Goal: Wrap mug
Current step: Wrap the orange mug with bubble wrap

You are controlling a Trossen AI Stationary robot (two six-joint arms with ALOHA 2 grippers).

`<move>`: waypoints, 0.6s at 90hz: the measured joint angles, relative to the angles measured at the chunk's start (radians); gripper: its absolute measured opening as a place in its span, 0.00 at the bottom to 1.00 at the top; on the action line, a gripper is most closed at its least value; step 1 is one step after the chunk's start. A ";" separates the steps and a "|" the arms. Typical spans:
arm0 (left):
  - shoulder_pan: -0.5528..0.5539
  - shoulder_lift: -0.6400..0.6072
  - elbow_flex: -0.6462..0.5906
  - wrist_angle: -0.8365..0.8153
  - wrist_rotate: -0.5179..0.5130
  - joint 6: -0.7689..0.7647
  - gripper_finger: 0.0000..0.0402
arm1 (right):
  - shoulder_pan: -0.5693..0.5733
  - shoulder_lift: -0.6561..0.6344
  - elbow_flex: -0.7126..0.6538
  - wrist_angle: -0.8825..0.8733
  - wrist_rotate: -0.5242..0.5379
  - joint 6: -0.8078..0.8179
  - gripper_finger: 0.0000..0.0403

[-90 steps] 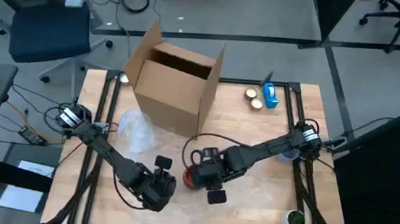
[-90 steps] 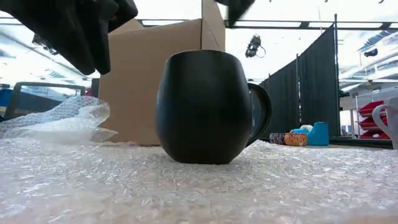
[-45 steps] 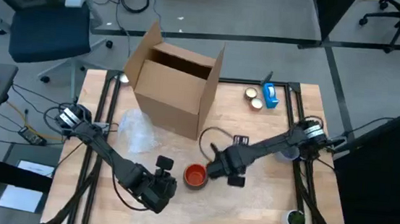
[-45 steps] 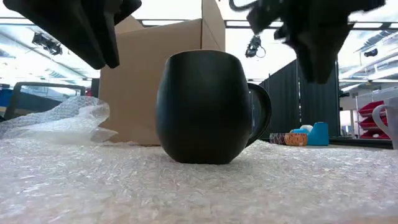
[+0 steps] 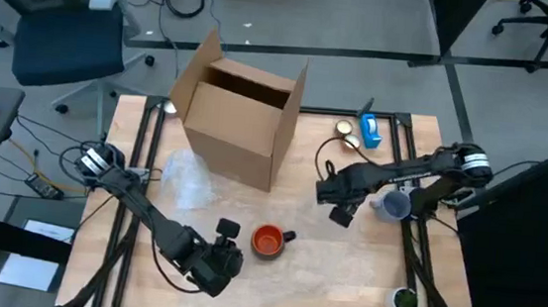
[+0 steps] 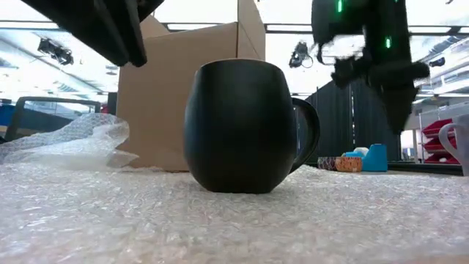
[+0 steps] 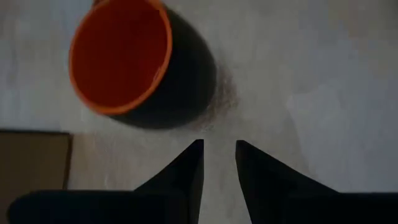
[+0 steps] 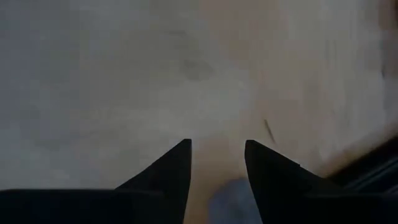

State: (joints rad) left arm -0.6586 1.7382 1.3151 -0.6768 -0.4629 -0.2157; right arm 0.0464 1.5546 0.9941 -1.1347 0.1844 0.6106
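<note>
On crinkly bubble wrap (image 6: 220, 227), round black mug (image 6: 245, 126) stands beside slightly parted, empty left gripper (image 7: 219, 155)

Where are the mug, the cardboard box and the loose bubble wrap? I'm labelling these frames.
Black mug with orange inside (image 5: 266, 240): high view, orange interior.
Brown cardboard box (image 5: 240, 121): high view, front wall.
Crumpled clear bubble wrap (image 5: 184, 178): high view, middle.

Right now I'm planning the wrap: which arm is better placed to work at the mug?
Left. The left gripper hovers beside the mug; the right gripper sits farther off toward the table's right.
</note>
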 joint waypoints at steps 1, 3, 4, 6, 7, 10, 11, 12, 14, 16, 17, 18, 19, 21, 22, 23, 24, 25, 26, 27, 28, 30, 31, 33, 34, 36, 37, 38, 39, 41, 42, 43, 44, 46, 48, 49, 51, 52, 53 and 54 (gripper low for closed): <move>0.000 0.000 0.000 0.005 0.000 0.000 0.19 | -0.005 0.003 -0.008 0.011 -0.002 0.000 0.31; 0.000 0.000 0.000 0.013 0.000 0.003 0.19 | -0.016 0.009 -0.023 0.034 -0.006 0.000 0.31; 0.000 0.000 0.000 0.016 0.000 0.003 0.19 | -0.021 0.013 -0.031 0.046 -0.009 -0.001 0.31; 0.000 0.000 0.000 0.021 0.000 0.003 0.19 | -0.030 0.019 -0.047 0.073 -0.019 -0.001 0.31; 0.000 0.000 0.000 0.023 0.000 0.003 0.19 | -0.034 0.022 -0.055 0.087 -0.026 -0.001 0.31; 0.000 0.000 0.000 0.030 0.000 0.004 0.19 | -0.045 0.032 -0.073 0.128 -0.052 -0.011 0.31; 0.000 0.000 0.000 0.031 0.000 0.004 0.19 | -0.048 0.035 -0.079 0.144 -0.060 -0.017 0.31; 0.000 0.000 0.000 0.032 0.000 0.005 0.19 | -0.051 0.037 -0.085 0.161 -0.069 -0.023 0.31; 0.000 0.000 0.000 0.033 0.000 0.007 0.19 | -0.057 0.041 -0.095 0.190 -0.089 -0.035 0.31; 0.000 0.000 0.000 0.032 0.000 0.010 0.19 | -0.062 0.046 -0.103 0.214 -0.106 -0.048 0.31; 0.000 0.000 0.000 0.032 0.000 0.011 0.19 | -0.064 0.049 -0.108 0.224 -0.114 -0.053 0.31; 0.000 0.000 0.000 0.032 0.000 0.014 0.19 | -0.066 0.051 -0.112 0.233 -0.119 -0.058 0.31; 0.000 0.000 0.000 0.032 0.000 0.016 0.19 | -0.068 0.054 -0.116 0.237 -0.122 -0.062 0.31; 0.000 0.000 0.000 0.033 0.000 0.023 0.19 | -0.071 0.062 -0.123 0.243 -0.126 -0.066 0.31; 0.000 0.000 0.000 0.033 0.000 0.026 0.19 | -0.073 0.065 -0.126 0.248 -0.126 -0.068 0.31; 0.000 0.000 0.000 0.034 0.000 0.026 0.19 | -0.075 0.068 -0.129 0.251 -0.127 -0.070 0.31; 0.000 0.000 0.000 0.035 0.000 0.028 0.19 | -0.077 0.070 -0.131 0.249 -0.128 -0.070 0.31; 0.000 0.000 0.000 0.035 0.000 0.029 0.19 | -0.079 0.072 -0.133 0.250 -0.128 -0.071 0.31; 0.000 0.000 0.000 0.036 0.000 0.030 0.19 | -0.081 0.073 -0.134 0.253 -0.127 -0.071 0.31; 0.000 0.000 0.000 0.037 0.000 0.031 0.19 | -0.083 0.075 -0.136 0.254 -0.128 -0.071 0.31; 0.000 0.000 0.000 0.038 0.000 0.031 0.19 | -0.085 0.076 -0.138 0.254 -0.128 -0.071 0.31; 0.000 0.000 0.000 0.039 0.000 0.032 0.19 | -0.089 0.077 -0.144 0.253 -0.132 -0.070 0.31; 0.000 0.000 0.000 0.039 0.000 0.032 0.19 | -0.090 0.077 -0.146 0.254 -0.134 -0.070 0.30; 0.000 0.000 0.000 0.039 0.000 0.032 0.19 | -0.093 0.077 -0.150 0.259 -0.140 -0.071 0.30; 0.000 0.000 0.000 0.039 0.000 0.032 0.19 | -0.094 0.078 -0.153 0.262 -0.143 -0.071 0.29; 0.000 0.000 0.000 0.038 0.000 0.032 0.19 | -0.095 0.077 -0.158 0.270 -0.146 -0.073 0.28; 0.000 0.000 -0.001 0.038 0.000 0.032 0.19 | -0.095 0.077 -0.160 0.275 -0.147 -0.074 0.27; 0.000 0.000 -0.001 0.038 0.000 0.032 0.19 | -0.095 0.077 -0.161 0.278 -0.150 -0.076 0.26; 0.000 0.000 -0.001 0.039 -0.001 0.032 0.19 | -0.095 0.076 -0.162 0.281 -0.152 -0.080 0.25; 0.000 0.000 -0.001 0.039 0.000 0.032 0.19 | -0.095 0.074 -0.162 0.289 -0.158 -0.088 0.22; 0.000 0.000 -0.001 0.039 0.000 0.032 0.19 | -0.094 0.072 -0.162 0.295 -0.161 -0.093 0.21; 0.000 0.000 -0.001 0.039 0.000 0.032 0.19 | -0.092 0.070 -0.161 0.302 -0.165 -0.099 0.20; 0.000 0.000 -0.001 0.039 -0.001 0.032 0.19 | -0.090 0.069 -0.161 0.310 -0.169 -0.104 0.18; 0.000 0.000 -0.001 0.040 -0.001 0.032 0.19 | -0.085 0.067 -0.159 0.323 -0.178 -0.112 0.15; 0.000 0.000 -0.001 0.042 -0.002 0.032 0.19 | -0.079 0.065 -0.156 0.332 -0.183 -0.117 0.11; 0.000 0.000 -0.001 0.043 -0.004 0.032 0.19 | -0.076 0.062 -0.155 0.335 -0.185 -0.119 0.10; 0.000 0.001 -0.001 0.045 -0.011 0.032 0.19 | -0.068 0.059 -0.152 0.342 -0.186 -0.121 0.06; 0.000 0.001 -0.001 0.046 -0.015 0.032 0.19 | -0.064 0.059 -0.149 0.345 -0.187 -0.123 0.05; 0.000 0.001 -0.001 0.046 -0.018 0.032 0.19 | -0.059 0.059 -0.146 0.348 -0.188 -0.125 0.04; 0.000 0.001 -0.001 0.047 -0.021 0.032 0.19 | -0.055 0.060 -0.141 0.353 -0.189 -0.125 0.03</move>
State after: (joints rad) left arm -0.6582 1.7393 1.3144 -0.6297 -0.4841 -0.1833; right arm -0.0082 1.6148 0.8532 -0.7818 -0.0045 0.4855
